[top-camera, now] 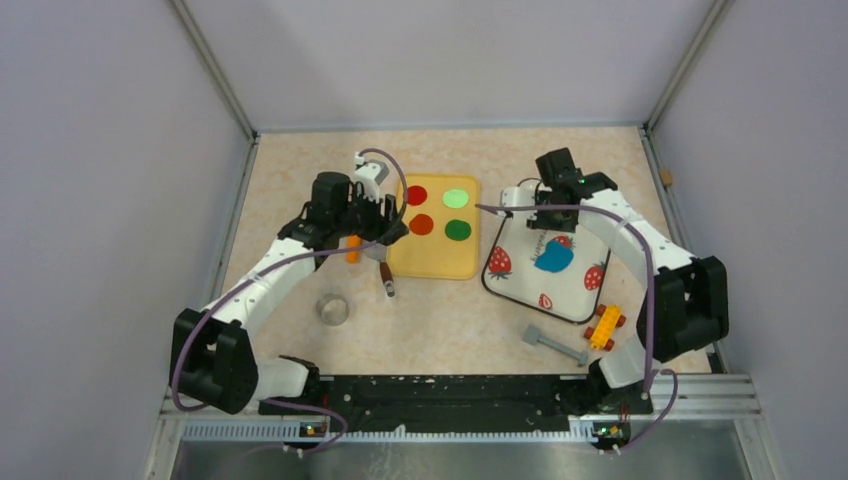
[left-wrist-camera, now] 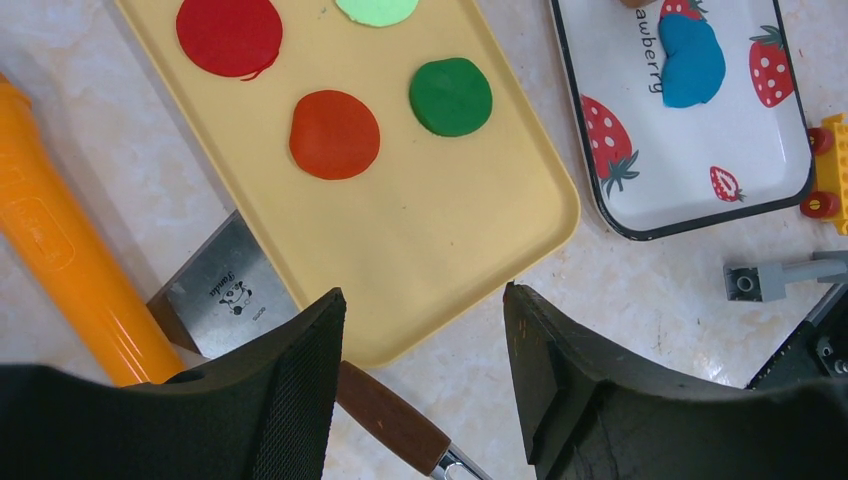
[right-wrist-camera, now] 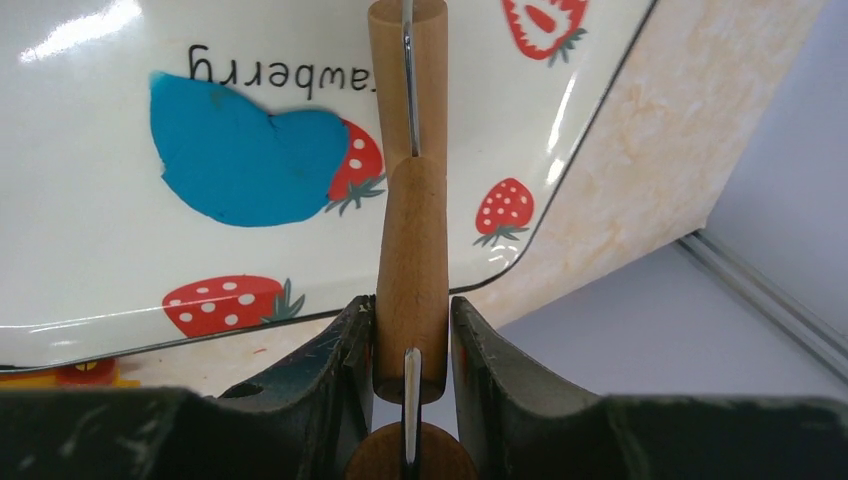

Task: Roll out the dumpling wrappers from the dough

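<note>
Overhead, close wrists; dough (top-camera: 553, 257) in all

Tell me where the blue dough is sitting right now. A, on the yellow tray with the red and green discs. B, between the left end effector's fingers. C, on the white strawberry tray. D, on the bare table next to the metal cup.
C: the blue dough lies flat on the white strawberry tray, and the yellow tray carries nothing blue.

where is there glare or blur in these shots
Right wrist view: white glare streaks on the strawberry tray, top left, the dough and wooden roller sharp; left wrist view: no glare, the yellow tray crisp; top view: even light, soft shadows only.
</note>
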Motion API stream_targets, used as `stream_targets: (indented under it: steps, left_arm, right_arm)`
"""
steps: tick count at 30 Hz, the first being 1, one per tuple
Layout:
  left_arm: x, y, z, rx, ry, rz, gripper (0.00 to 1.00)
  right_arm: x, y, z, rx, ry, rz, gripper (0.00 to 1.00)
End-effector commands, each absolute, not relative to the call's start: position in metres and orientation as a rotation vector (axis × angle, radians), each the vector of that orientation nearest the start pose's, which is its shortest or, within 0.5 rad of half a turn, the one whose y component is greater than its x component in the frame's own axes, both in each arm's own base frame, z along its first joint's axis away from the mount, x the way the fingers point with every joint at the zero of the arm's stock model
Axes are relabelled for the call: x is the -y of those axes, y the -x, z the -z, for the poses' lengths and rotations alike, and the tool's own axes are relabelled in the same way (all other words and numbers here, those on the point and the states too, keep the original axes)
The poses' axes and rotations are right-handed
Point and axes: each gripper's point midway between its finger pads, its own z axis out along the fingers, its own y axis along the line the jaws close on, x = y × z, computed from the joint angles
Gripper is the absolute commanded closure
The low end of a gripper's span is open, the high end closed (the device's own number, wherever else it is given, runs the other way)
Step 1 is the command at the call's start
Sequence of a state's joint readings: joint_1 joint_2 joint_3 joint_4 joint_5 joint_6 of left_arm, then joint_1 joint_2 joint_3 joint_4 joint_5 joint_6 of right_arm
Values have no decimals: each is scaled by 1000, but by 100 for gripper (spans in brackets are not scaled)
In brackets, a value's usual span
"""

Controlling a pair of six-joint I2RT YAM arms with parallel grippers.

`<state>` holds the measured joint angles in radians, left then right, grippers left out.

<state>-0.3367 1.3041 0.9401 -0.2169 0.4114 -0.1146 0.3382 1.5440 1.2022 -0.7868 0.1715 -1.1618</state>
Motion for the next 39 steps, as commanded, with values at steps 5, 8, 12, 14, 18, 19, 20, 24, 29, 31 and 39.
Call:
stream_targets:
  steps: [5, 8, 12, 14, 18, 19, 20, 24, 29, 31, 39]
  left_arm:
    - [193, -334, -194, -2043, -476, 709, 37]
    - [191, -337, -196, -2035, -466, 706, 37]
    - [190, -335, -197, -2037, -460, 712, 37]
    - [190, -334, -196, -2037, -459, 714, 37]
    - [189, -333, -195, -2038, -454, 721, 37]
    - [189, -332, -195, -2039, -453, 722, 37]
    - [188, -332, -196, -2037, -455, 721, 37]
    - [187, -331, -194, -2043, -449, 720, 37]
    - [187, -331, -194, -2041, -448, 725, 37]
    - [187, -332, -193, -2041, -447, 727, 37]
    - [183, -329, -192, -2044, -444, 715, 37]
  right_arm:
    - [-78, -341, -221, -1935, 1756, 434, 100]
    - [-81, -316, -204, -1955, 1835, 356, 100]
    - [-74, -297, -179, -1980, 1909, 329, 100]
    - [-70, -291, -167, -1984, 1936, 328, 100]
    - [-63, -281, -142, -2004, 1989, 329, 100]
    - [-62, -280, -141, -2003, 1993, 327, 100]
    - [-63, -279, -141, -1997, 1995, 322, 100]
    - [-64, -285, -159, -1953, 1987, 350, 100]
    - [-63, -303, -182, -1887, 1974, 411, 100]
    - [-57, -309, -178, -1900, 1970, 421, 100]
    - [-39, -268, -127, -1956, 2116, 281, 100]
